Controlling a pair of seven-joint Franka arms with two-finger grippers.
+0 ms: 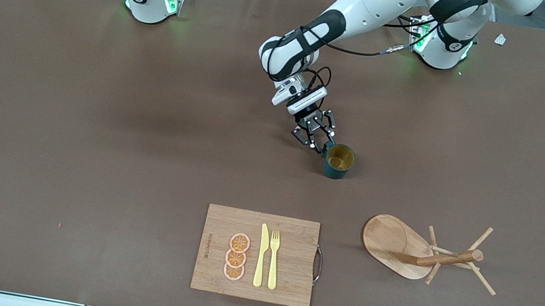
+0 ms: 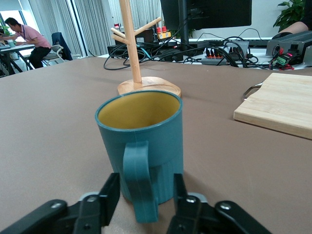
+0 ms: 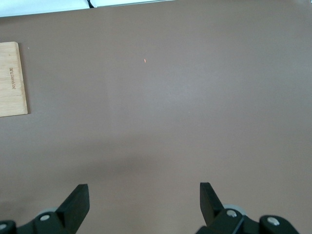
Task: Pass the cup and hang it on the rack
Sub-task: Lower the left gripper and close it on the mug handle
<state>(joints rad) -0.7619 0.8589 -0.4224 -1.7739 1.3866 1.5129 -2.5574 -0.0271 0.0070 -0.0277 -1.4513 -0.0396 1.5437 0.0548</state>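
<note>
**Left fingers closing in on cup handle, grip not set**

While I've got the left gripper [image 2: 141, 204] low at the desk [image 1: 85, 144], its fingers [image 2: 105, 202] sit either side of the handle of the cup [image 2: 141, 146], gap on both sides, not pinching yet. Cup stands upright on the desk near the middle, toward the left arm's end, mouth up, yellow inside showing. Rack [image 1: 417, 249] stands upright nearer the front camera than the cup, also toward the left arm's end, well apart from it. Cutting board [image 1: 258, 256] with a knife [image 1: 261, 255], fork [image 1: 274, 258] and orange slices [image 1: 236, 256] lies beside the rack toward the middle, nearer the camera than the cup.

Right gripper [image 3: 144, 204] waits up over bare desk at the right arm's end, fingers spread wide, holding nothing.

Risks as I judge them:
- Handle is thin and small. If my fingers meet it off-centre, one lands first and the cup turns or slides on the desk.
- A handle-only pinch could let the cup swing or tilt once lifted, which makes the pass awkward.
- Holding by the handle leaves only the smooth body for the right arm to take, and the handle has to be free for a peg.
- Rack pegs are thin and angled, so a tilted cup could miss or knock the rack.
</note>
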